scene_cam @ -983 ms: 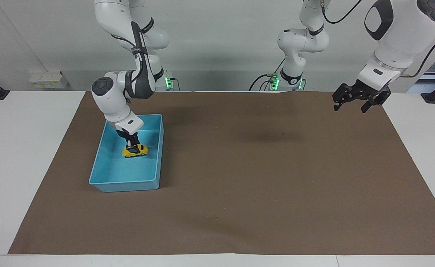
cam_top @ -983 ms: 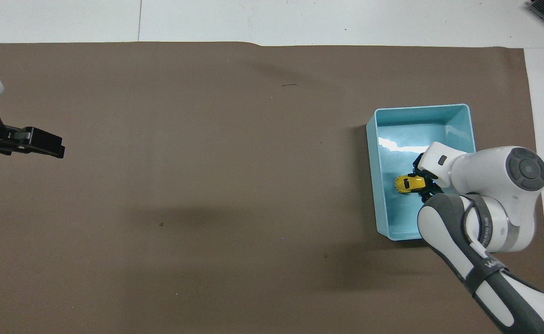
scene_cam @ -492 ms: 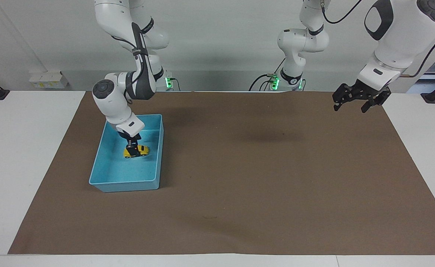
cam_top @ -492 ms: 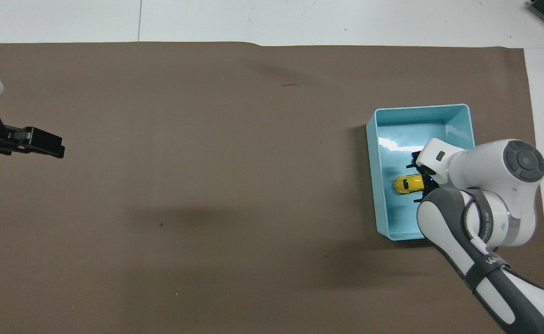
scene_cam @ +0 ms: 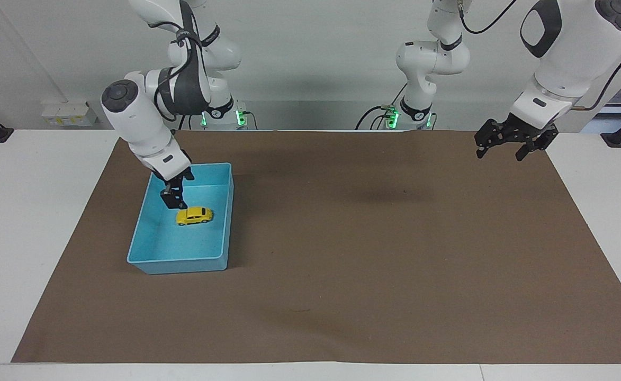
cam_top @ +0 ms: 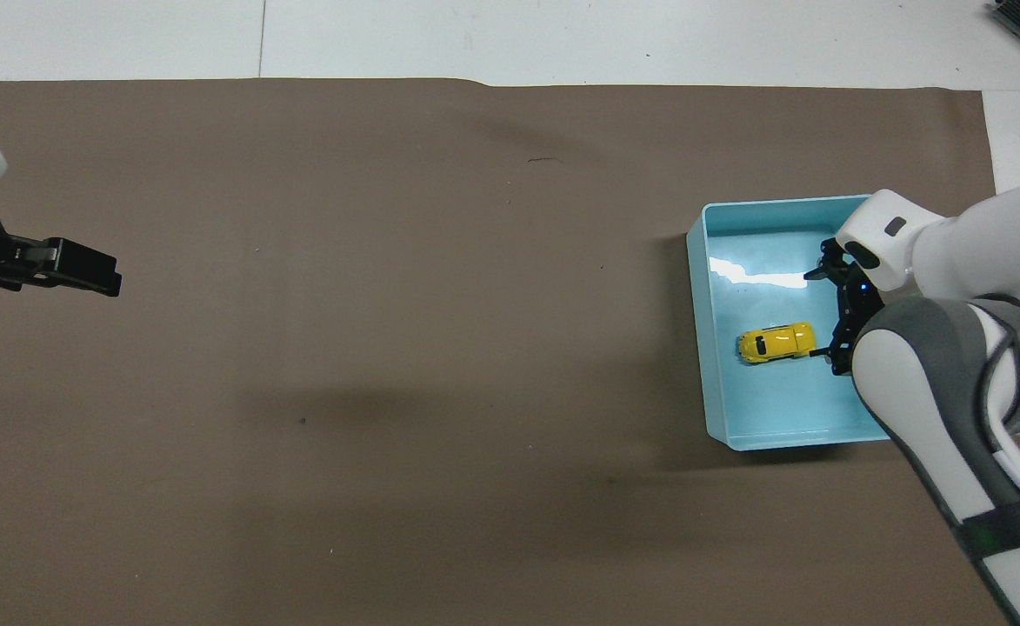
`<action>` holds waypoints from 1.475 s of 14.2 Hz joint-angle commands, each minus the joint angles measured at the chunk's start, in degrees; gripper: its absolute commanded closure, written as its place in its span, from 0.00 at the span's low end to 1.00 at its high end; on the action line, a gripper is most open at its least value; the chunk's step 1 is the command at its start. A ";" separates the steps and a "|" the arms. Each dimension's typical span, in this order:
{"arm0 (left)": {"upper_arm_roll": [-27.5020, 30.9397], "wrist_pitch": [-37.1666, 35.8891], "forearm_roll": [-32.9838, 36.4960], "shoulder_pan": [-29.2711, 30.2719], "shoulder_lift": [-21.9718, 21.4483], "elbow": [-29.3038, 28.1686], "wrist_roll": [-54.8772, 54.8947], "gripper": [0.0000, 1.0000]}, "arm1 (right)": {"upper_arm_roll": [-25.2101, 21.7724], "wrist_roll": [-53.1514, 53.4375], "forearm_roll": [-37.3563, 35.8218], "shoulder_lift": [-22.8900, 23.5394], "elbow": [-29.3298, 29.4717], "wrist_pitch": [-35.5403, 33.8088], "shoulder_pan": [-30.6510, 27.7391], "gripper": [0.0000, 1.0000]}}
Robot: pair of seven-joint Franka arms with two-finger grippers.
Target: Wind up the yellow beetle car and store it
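- Facing view: the yellow beetle car (scene_cam: 194, 215) sits on its wheels on the floor of the light blue bin (scene_cam: 154, 260), roughly mid-bin and closer to the wall that faces the middle of the surface. The bin lies on the brown mat (scene_cam: 374, 264) at the right arm's end of the surface, toward the edge nearest the robots.
- Facing view: the right gripper (scene_cam: 173, 193) hangs over the bin, above the car and clear of it, carrying nothing, its fingers spread wide open. With the car resting free on the bin floor, storing looks done, and a gripper up there has a straight way out over the rim.
- Facing view: the left gripper (scene_cam: 506, 145) waits in the air over the mat's corner at the left arm's end by the robots' edge, fingers spread and empty, well apart from the bin so it crowds nothing.
- Overhead view: the car (cam_top: 775, 342) lies crosswise in the bin (cam_top: 708, 382), touching no wall. The right gripper (cam_top: 838, 315) shows just beside it, over the bin's outer part. The left gripper (cam_top: 75, 269) pokes in at the mat's edge; its opening cannot be read here.
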 commanded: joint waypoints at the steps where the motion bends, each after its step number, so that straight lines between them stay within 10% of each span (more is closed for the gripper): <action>1: -0.53 -1.35 1.08 0.61 0.53 1.25 -0.66 0.00 | 0.65 6.12 -0.08 -0.30 3.69 -3.55 -0.24 0.00; 13: -0.53 -1.35 1.08 0.52 0.53 1.25 -0.66 0.00 | -0.66 18.95 -0.34 0.48 18.45 -12.51 0.55 0.00; 21: -0.53 -1.35 1.17 0.52 0.53 1.25 -0.66 0.00 | -4.01 56.43 -0.87 0.84 28.92 -24.64 2.39 0.00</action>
